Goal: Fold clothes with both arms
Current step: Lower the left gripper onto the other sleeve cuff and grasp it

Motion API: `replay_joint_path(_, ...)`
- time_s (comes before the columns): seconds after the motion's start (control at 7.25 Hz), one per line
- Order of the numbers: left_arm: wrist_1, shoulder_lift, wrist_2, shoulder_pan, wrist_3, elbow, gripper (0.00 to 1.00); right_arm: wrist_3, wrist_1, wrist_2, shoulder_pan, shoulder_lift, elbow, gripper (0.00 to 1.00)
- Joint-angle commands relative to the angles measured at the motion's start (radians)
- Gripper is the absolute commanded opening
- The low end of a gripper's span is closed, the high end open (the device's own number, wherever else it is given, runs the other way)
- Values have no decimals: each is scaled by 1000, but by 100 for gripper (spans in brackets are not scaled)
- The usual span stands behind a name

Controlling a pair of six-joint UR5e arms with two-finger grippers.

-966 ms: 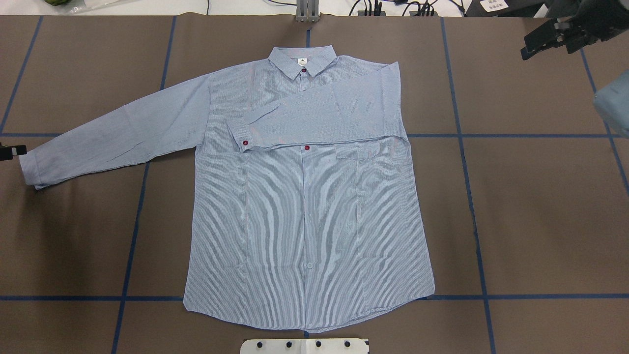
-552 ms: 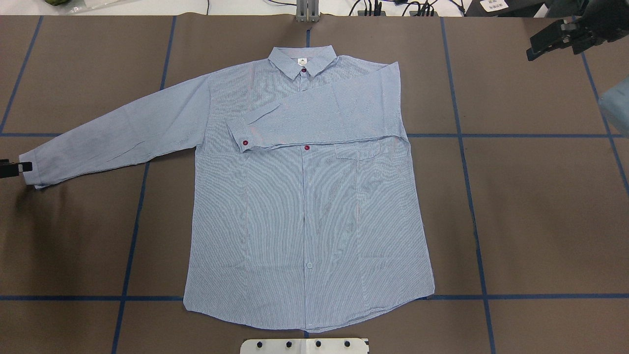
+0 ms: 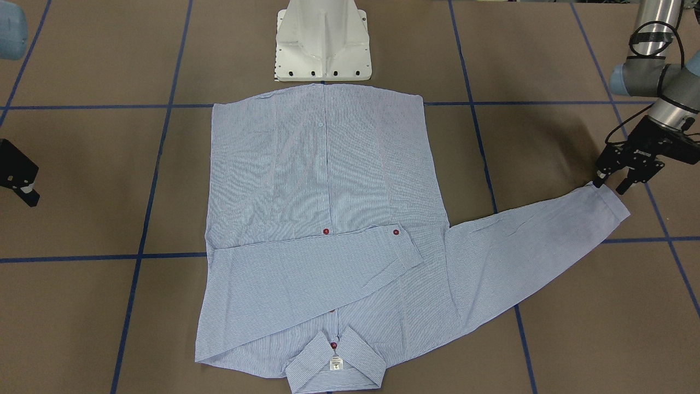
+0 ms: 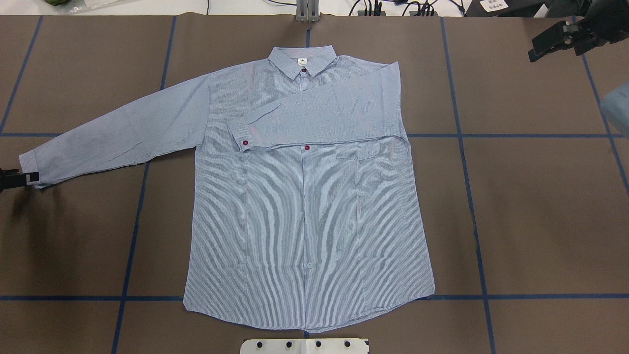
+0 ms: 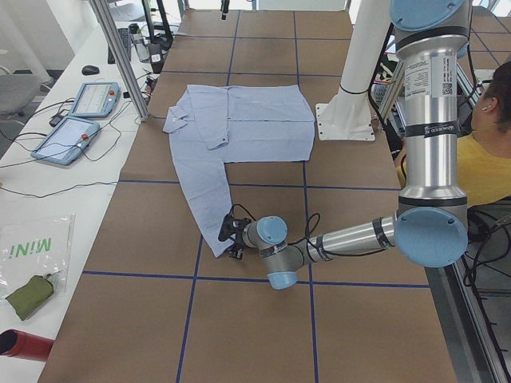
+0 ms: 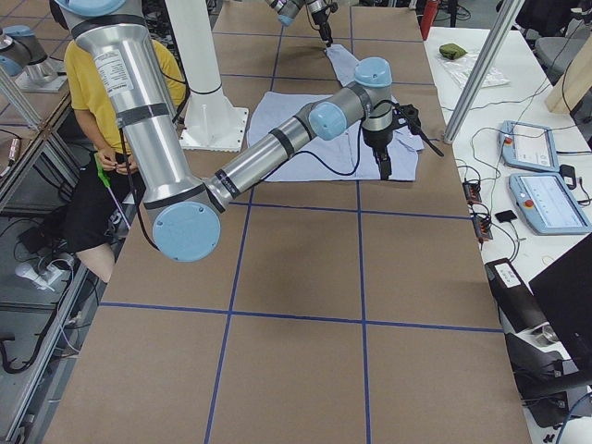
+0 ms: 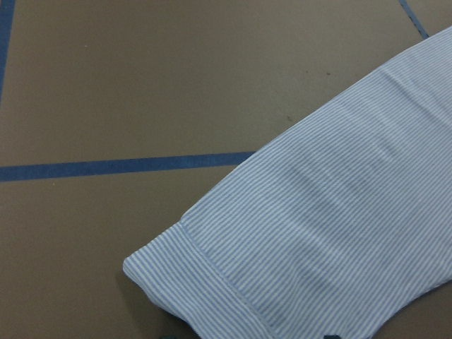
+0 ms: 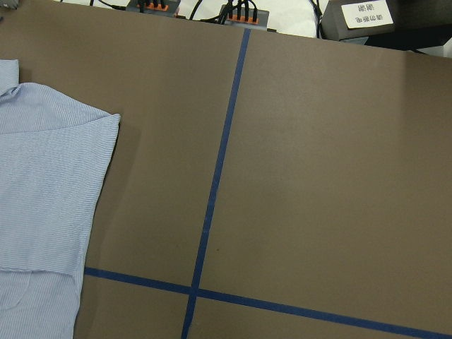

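Left fingers [image 3: 625, 181] sitting apart at cuff [image 3: 607, 205] of shirt [image 3: 322, 164] lying on tabletop [image 3: 547, 328]; we are seeing right fingers [image 4: 545, 43] apart, well away.

The light blue and white striped button shirt [image 4: 304, 211] is laid flat on the brown paper-covered table [image 4: 540, 206], hem beside the white pedestal base [image 3: 322, 49], collar on the far side. One sleeve is folded across the chest. The other is stretched out leftward, with the black two-finger left gripper [image 3: 611, 186] placed at its cuff.
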Motion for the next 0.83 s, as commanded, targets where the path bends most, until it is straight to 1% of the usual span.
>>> replay_joint_path(0.0,3,0,1,5,1,0,47,0,0,-1,0,-2,0,100)
replay_joint_path(0.14,3,0,1,5,3,3,20,0,0,-1,0,-2,0,100)
replay_joint_path(0.28,3,0,1,5,7,1,0,0,0,-1,0,-2,0,100)
replay_joint_path(0.55,5,2,-3,2,36,-23,0,4,0,-1,0,-2,2,100)
replay_joint_path(0.69,12,0,-26,0,49,-72,0,6,2,-1,0,-2,2,100)
